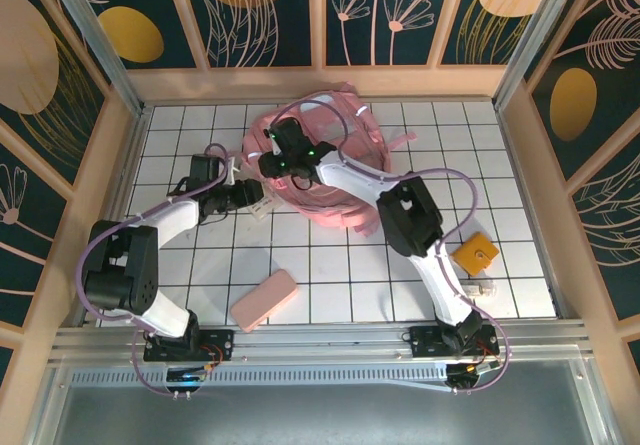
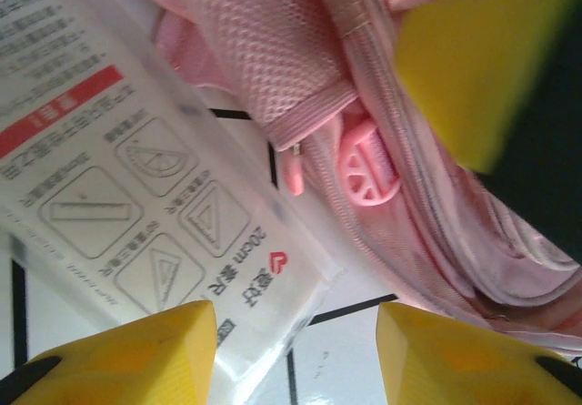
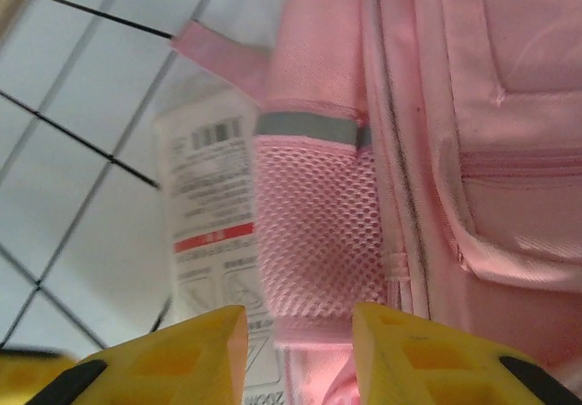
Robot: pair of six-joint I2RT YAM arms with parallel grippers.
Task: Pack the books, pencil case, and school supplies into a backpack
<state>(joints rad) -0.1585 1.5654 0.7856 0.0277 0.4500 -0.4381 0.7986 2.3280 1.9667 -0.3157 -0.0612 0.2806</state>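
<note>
Plainly, the step in hand looks to be picking up the clear packet (image 2: 136,168) of school supplies for the backpack (image 1: 345,125). The packet lies flat on the table (image 1: 340,285), left of its middle and about halfway between the far and near edges. It is just beside the backpack's side that faces the table's left edge.

Its long axis runs along that side. The end with the ruler drawings points toward the grippers and the barcode end points away. In the right wrist view one long edge goes out of sight behind the mesh pocket (image 3: 314,232).

The left gripper (image 2: 296,332) has its jaws apart with the packet's near corner between them; no grip shows yet. The right gripper (image 3: 300,341) has its jaws part-way apart with the lower end of the mesh pocket between them; whether they pinch it I cannot tell.

To do this well, I judge the left should take the packet close to that corner, across its thin faces. It should then draw the packet lengthwise clear of the pocket before lifting, so the slick film neither buckles nor snags.

Farther out, the pencil case (image 1: 264,300) lies by the near edge. The orange item (image 1: 475,253) and the whitish item (image 1: 482,290) sit toward the near right corner, not yet packed.
</note>
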